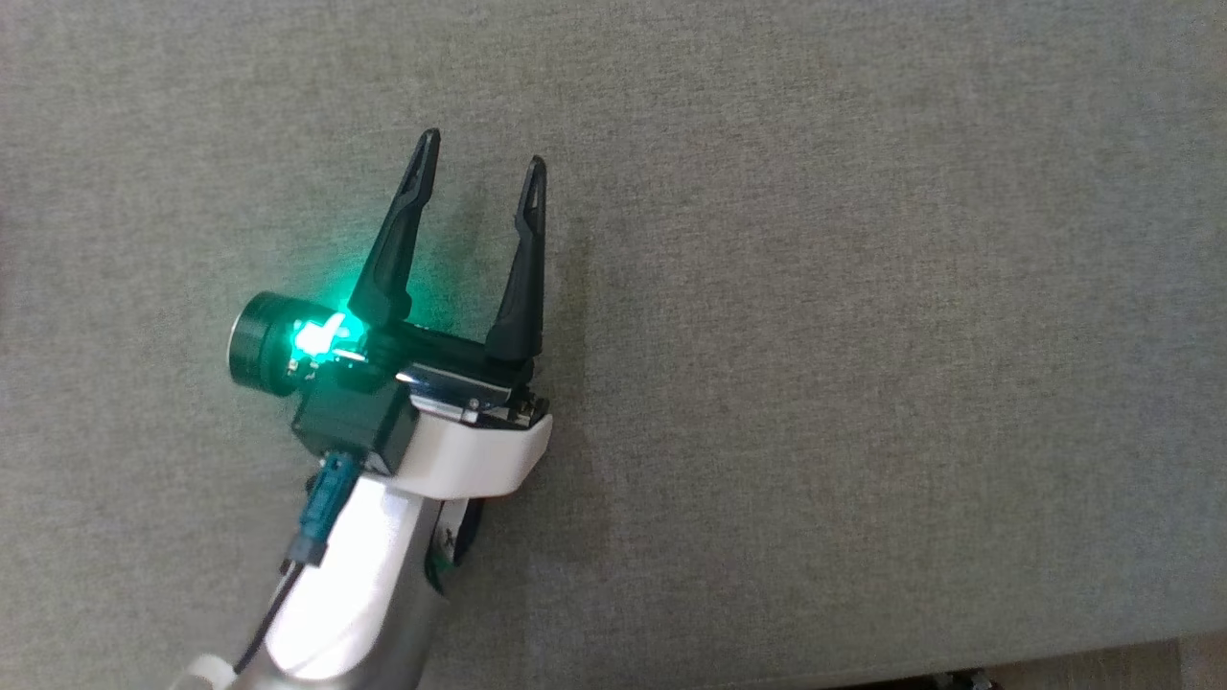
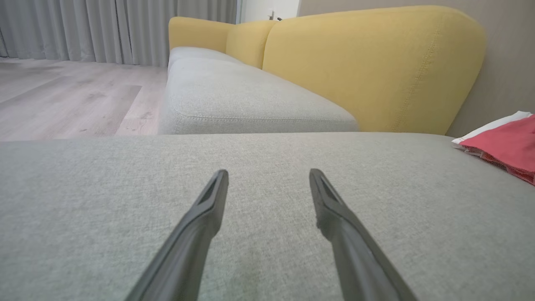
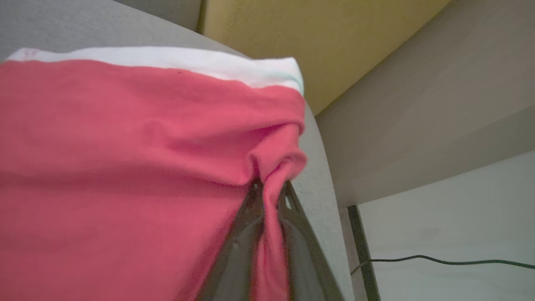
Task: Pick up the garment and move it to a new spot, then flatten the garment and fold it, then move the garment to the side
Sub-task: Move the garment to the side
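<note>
Grey woven sofa cushion [image 1: 863, 287] lies under the wide-spread left gripper [image 1: 484, 149]; the right gripper [image 3: 269, 187] pinches a red, white-edged fabric garment [image 3: 125, 146].

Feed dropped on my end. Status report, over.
Left claw open, empty, over grey cushion. Right claw shut on a fold of the red garment. Yellow backrest close behind it.

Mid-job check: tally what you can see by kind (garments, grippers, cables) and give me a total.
Garments: 1, the red garment with a white strip along its edge.
Grippers: 2, the left gripper open over the grey cushion, and the right gripper shut on a fold of the red garment.
Cables: 2, a dark cable with a teal plug on the left arm, and a dark cable at the right of the right wrist view.
Total: 5
</note>
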`<state>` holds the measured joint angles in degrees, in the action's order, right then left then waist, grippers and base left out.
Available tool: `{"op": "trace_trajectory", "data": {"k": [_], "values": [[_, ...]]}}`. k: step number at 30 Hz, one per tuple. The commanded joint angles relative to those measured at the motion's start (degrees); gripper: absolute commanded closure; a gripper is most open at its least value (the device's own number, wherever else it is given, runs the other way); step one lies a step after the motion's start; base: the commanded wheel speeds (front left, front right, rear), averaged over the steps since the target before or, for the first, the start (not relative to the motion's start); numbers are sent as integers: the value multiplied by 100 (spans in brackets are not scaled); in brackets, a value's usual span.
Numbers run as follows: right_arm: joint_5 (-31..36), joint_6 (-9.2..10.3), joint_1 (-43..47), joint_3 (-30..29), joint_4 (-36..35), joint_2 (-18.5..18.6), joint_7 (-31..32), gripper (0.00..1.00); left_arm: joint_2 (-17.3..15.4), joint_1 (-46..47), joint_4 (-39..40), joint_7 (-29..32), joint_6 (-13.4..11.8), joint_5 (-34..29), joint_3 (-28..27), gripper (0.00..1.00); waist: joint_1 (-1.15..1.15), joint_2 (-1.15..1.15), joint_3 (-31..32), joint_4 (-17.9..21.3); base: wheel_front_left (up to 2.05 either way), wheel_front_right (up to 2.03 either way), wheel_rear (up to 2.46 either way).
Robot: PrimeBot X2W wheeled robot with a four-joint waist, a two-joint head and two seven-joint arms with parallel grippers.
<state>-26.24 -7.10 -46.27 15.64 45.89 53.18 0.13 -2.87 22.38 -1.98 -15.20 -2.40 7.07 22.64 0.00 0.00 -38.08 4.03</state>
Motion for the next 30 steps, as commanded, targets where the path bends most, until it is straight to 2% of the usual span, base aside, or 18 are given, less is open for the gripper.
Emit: {"op": "trace_trajectory", "data": {"k": [1,2,3,6,10,13,17,19,20,30], "values": [[315,-39,105,-136,33,140,-207,60,-1,-84,-47,20,34,162,-80,0,0,0,135,-38,0,0,0],[560,-39,74,-237,113,62,-305,45,-1,-113,-62,20,31,245,-83,0,0,0,196,-50,0,0,0],[811,-39,45,-335,186,-34,-383,0,-1,-141,-81,20,28,291,-85,0,0,0,265,-61,0,0,0],[1459,-39,-36,-695,290,-508,-696,0,-1,-262,-132,20,-4,332,-115,0,0,0,535,-63,0,0,0],[2095,-39,23,-1120,317,-1575,-1108,0,-1,-642,-194,20,-163,313,-343,0,0,0,1151,140,0,0,0],[2241,-39,300,-1273,296,-2375,-1334,0,-12,-985,-231,20,-210,203,-354,0,0,0,1638,235,0,0,0],[2303,-39,753,-1154,19,-3093,-1479,0,-86,-1168,-261,20,-257,121,-464,0,0,0,1990,151,0,0,0],[2267,-39,1021,-1079,-174,-3356,-1502,0,-80,-1169,-272,20,-287,157,-588,0,0,0,2183,39,0,0,0],[2267,-39,1021,-1079,-174,-3356,-1502,0,-80,-1169,-272,20,-287,157,-588,0,0,0,2183,39,0,0,0],[1879,-39,2796,-604,-1900,-4257,-1511,0,-23,-1570,-616,20,-434,317,-1240,0,0,0,3374,-372,0,0,0]]}}
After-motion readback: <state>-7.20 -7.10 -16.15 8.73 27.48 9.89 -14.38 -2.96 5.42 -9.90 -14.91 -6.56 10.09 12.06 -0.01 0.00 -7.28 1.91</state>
